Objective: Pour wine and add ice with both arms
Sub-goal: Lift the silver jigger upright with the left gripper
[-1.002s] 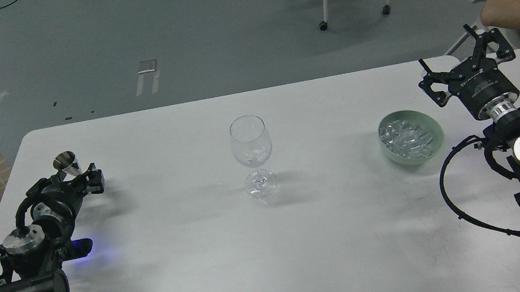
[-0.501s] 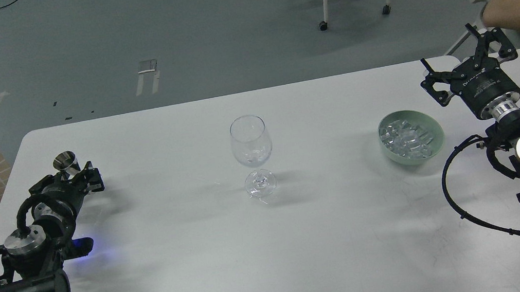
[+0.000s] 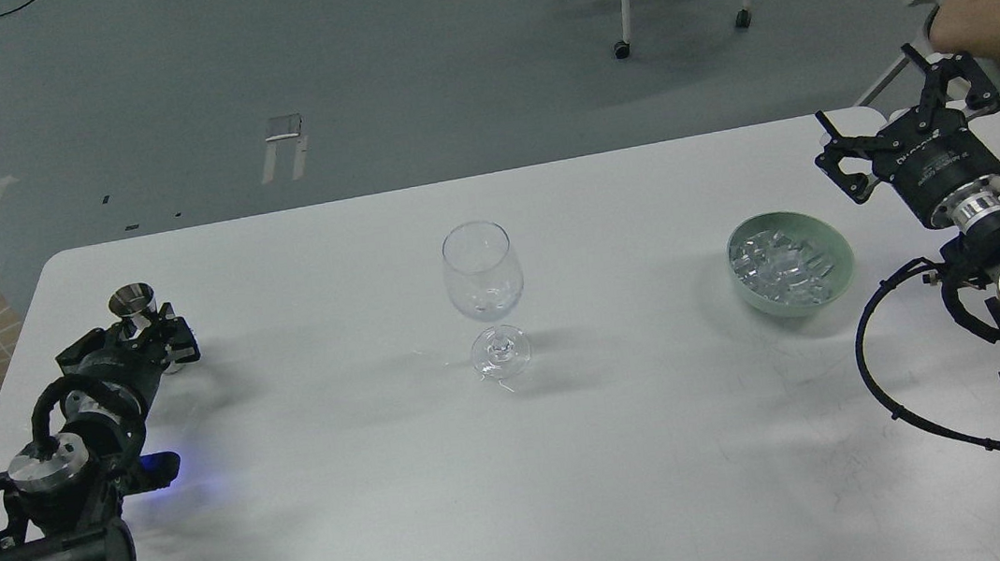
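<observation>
The left gripper (image 3: 150, 332) was closed around a small metal jigger (image 3: 132, 302) kept upright, presumably holding wine unseen, well left of the wine glass (image 3: 485, 293), while the right gripper (image 3: 909, 113) hung spread wide and empty beside the green bowl (image 3: 830, 285) of ice (image 3: 779, 264).

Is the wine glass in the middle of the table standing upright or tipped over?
Upright. The wine glass stands on its round foot on the white table, stem vertical and bowl opening upward, with neither pincer near it.
</observation>
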You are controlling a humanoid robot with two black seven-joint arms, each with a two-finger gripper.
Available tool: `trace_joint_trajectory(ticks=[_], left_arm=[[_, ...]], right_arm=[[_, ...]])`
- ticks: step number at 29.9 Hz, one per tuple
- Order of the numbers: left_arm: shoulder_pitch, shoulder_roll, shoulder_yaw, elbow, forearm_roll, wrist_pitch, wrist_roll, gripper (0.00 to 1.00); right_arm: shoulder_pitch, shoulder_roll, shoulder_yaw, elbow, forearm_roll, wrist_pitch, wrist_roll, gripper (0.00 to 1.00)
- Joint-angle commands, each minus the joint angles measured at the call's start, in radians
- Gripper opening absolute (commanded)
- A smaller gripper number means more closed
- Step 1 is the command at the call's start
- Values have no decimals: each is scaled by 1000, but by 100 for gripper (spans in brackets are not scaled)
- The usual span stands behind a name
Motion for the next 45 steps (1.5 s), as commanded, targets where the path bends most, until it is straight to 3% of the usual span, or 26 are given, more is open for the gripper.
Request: trace_joint_trajectory(ticks=[1, 13, 27, 31, 37, 45], left_arm=[[4, 0, -2, 0, 0, -11, 2, 30], [10, -17, -5, -20, 0, -55, 8, 23], [17, -8, -8, -156, -3, -92, 24, 16], [39, -5, -8, -207, -2, -92, 53, 15], [83, -6, 12, -359, -2, -80, 96, 5], [123, 26, 85, -457, 6, -66, 148, 3]], right_arm=[[0, -1, 0, 0, -1, 0, 1, 100], [-1, -5, 0, 2, -1, 0, -1, 100], [-3, -9, 0, 2, 0, 2, -1, 100], [-3, -17, 0, 2, 0, 3, -1, 100], [-5, -15, 0, 2, 0, 3, -1, 100], [-5, -17, 0, 2, 0, 3, -1, 100]])
